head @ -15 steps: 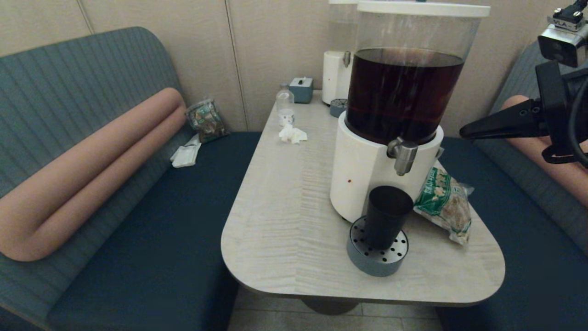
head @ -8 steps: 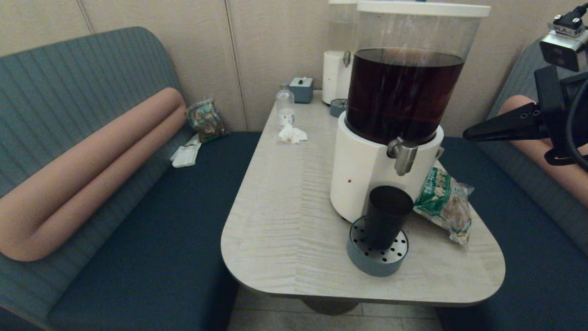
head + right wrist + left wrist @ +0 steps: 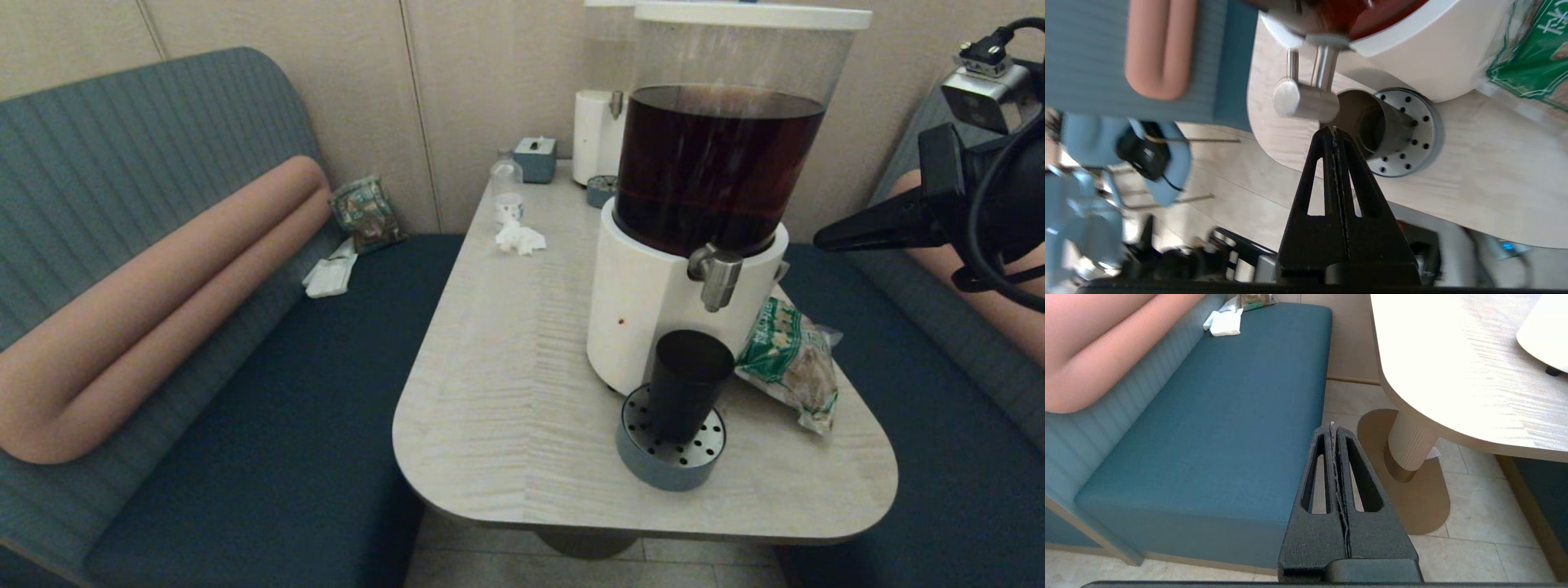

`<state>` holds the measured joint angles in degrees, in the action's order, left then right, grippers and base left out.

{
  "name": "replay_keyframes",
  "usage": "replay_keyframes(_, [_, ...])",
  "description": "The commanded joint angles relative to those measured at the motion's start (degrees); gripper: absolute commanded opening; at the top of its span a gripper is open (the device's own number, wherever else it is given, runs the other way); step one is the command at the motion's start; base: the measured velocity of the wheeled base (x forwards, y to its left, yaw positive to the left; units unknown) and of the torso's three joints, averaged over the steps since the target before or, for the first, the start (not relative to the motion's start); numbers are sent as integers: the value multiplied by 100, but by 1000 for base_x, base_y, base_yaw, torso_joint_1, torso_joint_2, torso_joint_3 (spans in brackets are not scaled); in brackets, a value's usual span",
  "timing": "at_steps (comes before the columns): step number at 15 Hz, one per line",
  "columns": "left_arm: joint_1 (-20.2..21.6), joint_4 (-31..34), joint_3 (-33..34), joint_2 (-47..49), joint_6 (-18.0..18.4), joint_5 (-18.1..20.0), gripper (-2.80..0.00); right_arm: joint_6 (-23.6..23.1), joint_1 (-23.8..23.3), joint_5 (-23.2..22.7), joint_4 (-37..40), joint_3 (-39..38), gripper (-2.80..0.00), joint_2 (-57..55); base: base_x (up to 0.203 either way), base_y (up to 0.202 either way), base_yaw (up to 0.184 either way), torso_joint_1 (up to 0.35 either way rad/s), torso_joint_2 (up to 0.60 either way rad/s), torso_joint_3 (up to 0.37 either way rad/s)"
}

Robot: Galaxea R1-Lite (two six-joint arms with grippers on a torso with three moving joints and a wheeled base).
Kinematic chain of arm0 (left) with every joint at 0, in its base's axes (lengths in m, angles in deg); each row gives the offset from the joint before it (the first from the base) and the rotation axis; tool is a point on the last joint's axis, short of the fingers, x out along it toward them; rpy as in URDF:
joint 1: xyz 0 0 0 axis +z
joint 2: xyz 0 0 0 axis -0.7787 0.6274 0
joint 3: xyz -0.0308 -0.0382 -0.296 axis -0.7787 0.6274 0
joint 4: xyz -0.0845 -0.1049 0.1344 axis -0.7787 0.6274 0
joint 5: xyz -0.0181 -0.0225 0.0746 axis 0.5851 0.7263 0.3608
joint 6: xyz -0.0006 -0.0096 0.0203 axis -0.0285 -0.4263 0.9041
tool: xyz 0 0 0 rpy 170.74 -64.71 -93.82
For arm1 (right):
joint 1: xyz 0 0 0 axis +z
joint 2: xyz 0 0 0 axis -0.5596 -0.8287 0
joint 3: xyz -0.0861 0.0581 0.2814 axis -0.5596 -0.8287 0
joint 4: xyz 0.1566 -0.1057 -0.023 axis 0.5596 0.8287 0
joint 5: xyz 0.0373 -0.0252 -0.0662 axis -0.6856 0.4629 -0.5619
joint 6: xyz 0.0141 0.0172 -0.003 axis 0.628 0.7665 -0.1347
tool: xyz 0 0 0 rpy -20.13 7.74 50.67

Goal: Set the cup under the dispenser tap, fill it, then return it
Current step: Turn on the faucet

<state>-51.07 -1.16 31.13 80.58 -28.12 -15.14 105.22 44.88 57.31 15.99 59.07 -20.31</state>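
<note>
The cup [image 3: 688,384] stood upright on the perforated drip tray [image 3: 671,457], directly under the dispenser tap [image 3: 716,275]. It looked a light, thin-walled plastic tumbler, likely smooth and easily tipped (heavier once filled), so a grip around its mid-wall seemed safest. The right claw [image 3: 824,238] hovered in the air beside the dispenser [image 3: 645,310], level with the tap, clenched and holding nothing. The left claw [image 3: 1333,430] hung low beside the bench [image 3: 506,392], also clenched and empty.
</note>
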Motion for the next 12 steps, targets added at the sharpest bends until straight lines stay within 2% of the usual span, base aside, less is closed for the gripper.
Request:
replay_keyframes(1, [1, -2, 0, 2, -4, -3, -280, 292, 12, -27, 24, 122, -280, -125, 0, 0, 0, 0, 0, 0])
replay_keyframes(2, [1, -2, 0, 9, -9, -3, -280, 367, 14, -36, 24, 151, -280, -129, 0, 0, 0, 0, 0, 0])
replay_keyframes(3, [1, -2, 0, 9, -4, -3, -280, 638, 38, -53, 16, 201, -280, -136, 0, 0, 0, 0, 0, 0])
replay_keyframes(7, [1, -2, 0, 9, -9, -3, -280, 720, 300, -5, 7, 248, -280, -232, 0, 0, 0, 0, 0, 0])
replay_keyframes(9, [1, -2, 0, 9, 0, -3, -280, 661, 464, 358, 26, 193, -280, -282, 0, 0, 0, 0, 0, 0])
replay_keyframes(12, [1, -2, 0, 9, 0, -3, -280, 39, 785, 1397, 39, 52, -280, -345, 0, 0, 0, 0, 0, 0])
